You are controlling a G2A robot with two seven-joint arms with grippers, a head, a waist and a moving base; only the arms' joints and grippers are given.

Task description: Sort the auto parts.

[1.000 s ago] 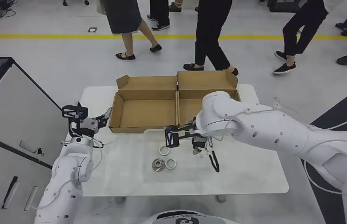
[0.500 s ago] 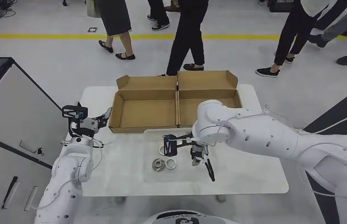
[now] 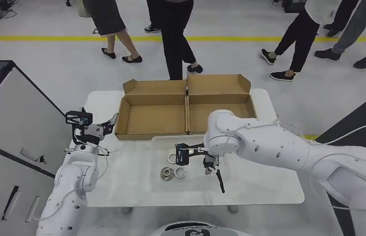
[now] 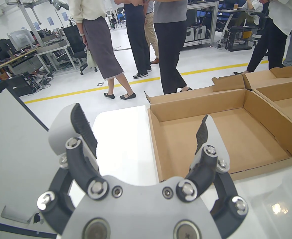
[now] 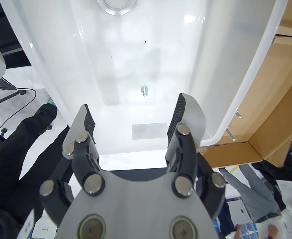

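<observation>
Right gripper [image 3: 216, 178] has shifted slightly toward my own side of the table [image 3: 260, 183], and still hangs just beside the metal rings [image 3: 180, 172]. My forearm swung down with it, uncovering more of the right-hand cardboard box's floor. Wrist sits lower than before.

Landmark: left box [image 3: 153, 118], on far side of counter [image 3: 124, 177].
- Right box [image 3: 221, 99]: against left box's right wall, side by side.
- Tray [image 5: 258, 60]: on counter, just before both boxes, on robot's side.
- Ring [image 3: 172, 158]: in tray, before left box's right end.
- Second ring [image 3: 180, 172]: in tray, farther from left box.
- Flanged part [image 3: 166, 173]: just beside second ring, on its left.
- Right fingers [image 5: 178, 115]: above tray, right of parts, beyond left box's right end.
- Left fingers [image 4: 82, 125]: just outside left box's left wall, above counter.
</observation>
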